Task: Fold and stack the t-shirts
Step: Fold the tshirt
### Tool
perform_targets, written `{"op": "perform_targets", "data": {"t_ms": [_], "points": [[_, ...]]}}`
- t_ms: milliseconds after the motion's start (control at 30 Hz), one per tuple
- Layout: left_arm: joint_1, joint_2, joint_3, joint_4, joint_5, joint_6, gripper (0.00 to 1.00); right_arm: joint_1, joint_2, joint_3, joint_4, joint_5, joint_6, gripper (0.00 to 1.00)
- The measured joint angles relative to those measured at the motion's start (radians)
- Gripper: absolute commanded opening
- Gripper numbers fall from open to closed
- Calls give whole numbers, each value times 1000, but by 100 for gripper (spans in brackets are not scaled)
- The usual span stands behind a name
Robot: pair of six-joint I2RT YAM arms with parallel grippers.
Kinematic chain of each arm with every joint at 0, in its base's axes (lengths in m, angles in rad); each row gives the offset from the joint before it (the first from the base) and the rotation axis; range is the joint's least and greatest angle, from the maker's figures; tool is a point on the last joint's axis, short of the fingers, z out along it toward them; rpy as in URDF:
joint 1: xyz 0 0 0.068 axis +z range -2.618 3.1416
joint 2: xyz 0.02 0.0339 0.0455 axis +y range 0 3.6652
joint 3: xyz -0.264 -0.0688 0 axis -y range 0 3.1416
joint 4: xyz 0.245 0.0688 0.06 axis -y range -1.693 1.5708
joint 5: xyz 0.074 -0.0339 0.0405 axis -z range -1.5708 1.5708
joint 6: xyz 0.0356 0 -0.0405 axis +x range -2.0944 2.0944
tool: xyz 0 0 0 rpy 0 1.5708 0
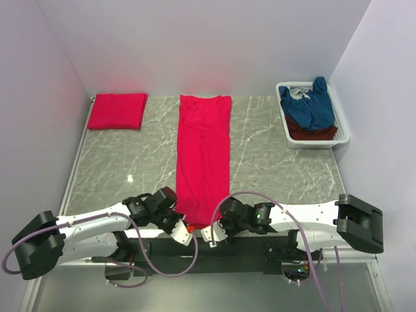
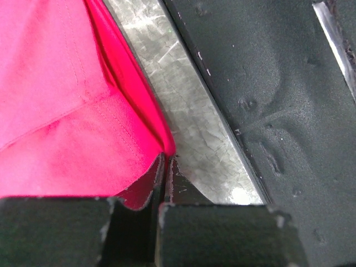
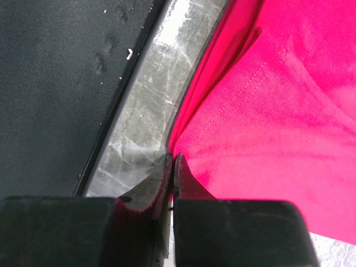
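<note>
Left gripper [image 2: 168, 158], right gripper [image 3: 172, 157] clamped on red t-shirt [image 1: 203, 156] hem, basket [image 1: 313, 144] seen only overhead

A robot lab cell: plain white walls [image 1: 195, 45] enclose a marble-look table [image 1: 273, 169].

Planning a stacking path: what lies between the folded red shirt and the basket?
Far end of the long red shirt, bare tabletop either side; top external view.
</note>
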Motion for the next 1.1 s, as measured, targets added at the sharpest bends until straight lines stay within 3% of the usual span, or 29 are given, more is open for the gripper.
{"op": "perform_targets", "data": {"t_ms": [167, 367, 500, 633, 867, 1100], "points": [[0, -27, 20, -56, -8, -9, 1, 2, -19, 6, -37, 18, 24, 0], [0, -192, 71, -159, 2, -42, 0, 2, -173, 40, -159, 19, 86, 0], [0, -249, 91, -212, -2, -73, 0, 0, -187, 84, -201, 24, 102, 0], [49, -246, 122, -237, 5, -97, 0, -68, -188, 110, -222, 22, 81, 0], [316, -99, 224, -177, 60, -51, 0, -234, -170, 166, -198, 21, -44, 0], [468, 156, 339, -35, 104, 19, 0, -426, 47, 314, -147, -14, -208, 0]]}}
